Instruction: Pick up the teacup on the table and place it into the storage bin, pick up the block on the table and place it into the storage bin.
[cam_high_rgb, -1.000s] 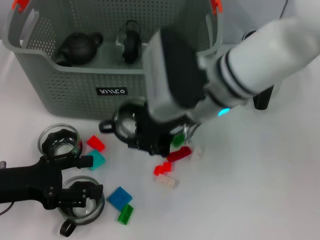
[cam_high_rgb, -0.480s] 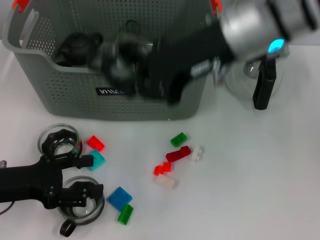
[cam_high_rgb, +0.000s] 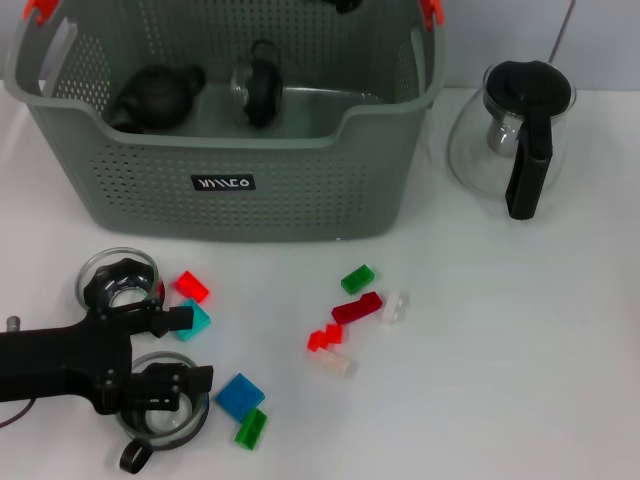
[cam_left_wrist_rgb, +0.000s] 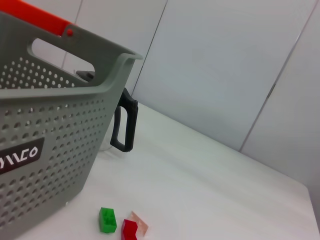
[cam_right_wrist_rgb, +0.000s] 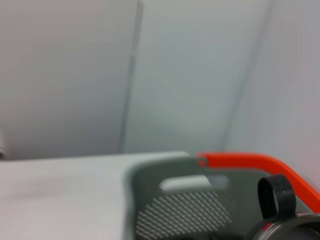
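White tabletop (cam_high_rgb: 520, 380) carries the bin (cam_high_rgb: 230, 185) at the back, a glass kettle (cam_high_rgb: 515, 135) beside it, and loose blocks (cam_high_rgb: 358, 308) scattered in front. Left gripper (cam_high_rgb: 165, 350) sits low near two glass cups (cam_high_rgb: 120, 282), its fingers spread above them, not clamped. Right gripper is nearly out of view above the bin; a cup handle (cam_right_wrist_rgb: 276, 196) shows close in its wrist view, so probably carrying a teacup, its fingers closed on something. Risks: a high release could bounce the cup onto the teapot (cam_high_rgb: 155, 95) inside; the left could nudge the glass cups. Compared with a second ago, the right arm has left the block area and lifted over the bin; left barely shifted.
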